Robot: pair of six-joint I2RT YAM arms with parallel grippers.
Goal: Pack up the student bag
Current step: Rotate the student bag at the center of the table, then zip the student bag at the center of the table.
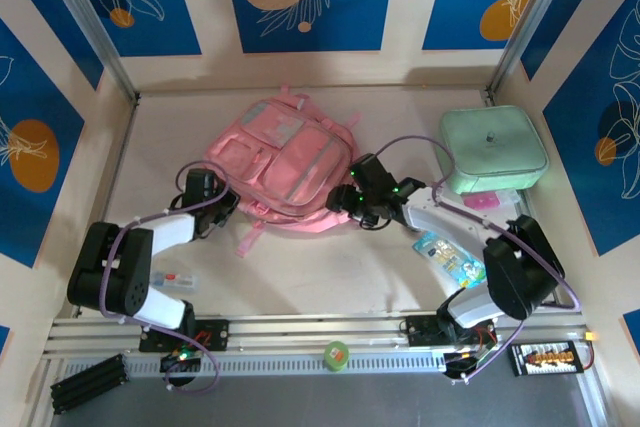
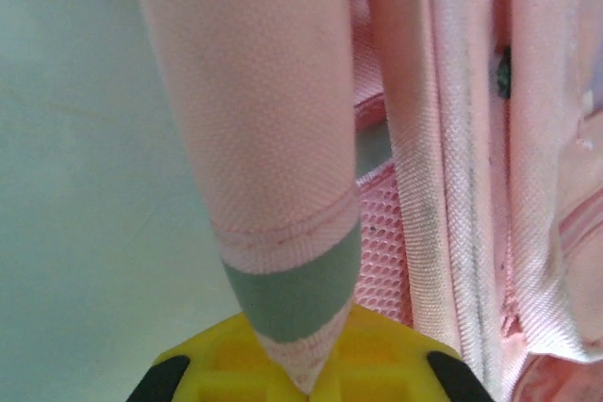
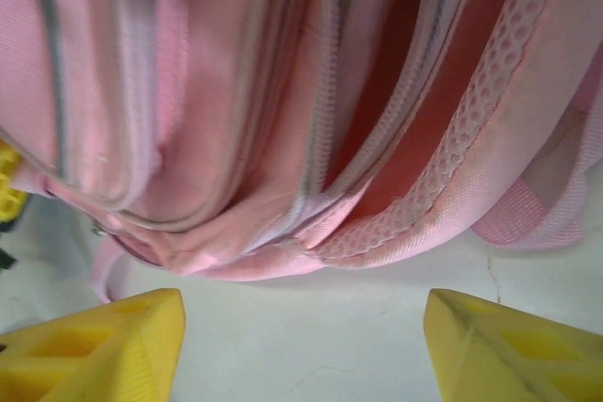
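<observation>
Table (image 1: 330, 277): student bag (image 1: 283, 162) lay flat at frame centre, front pockets up, skewed.
Mint-green zip case (image 1: 493, 147) sat upper right, well apart from bag.
Right hand (image 3: 306, 355): fingers wide apart, holding nothing. Bag just ahead of it, parted zip mouth (image 3: 396, 129) facing it, so likely the nearer hand for loading.
Left hand (image 2: 303, 374), at bag's lower-left edge: clamped on grey-banded strap (image 2: 283, 185) tip.

One student bag (image 1: 285, 162), one mint case (image 1: 493, 147), one green roll (image 1: 336, 353), one blister pack (image 1: 450, 259).
</observation>
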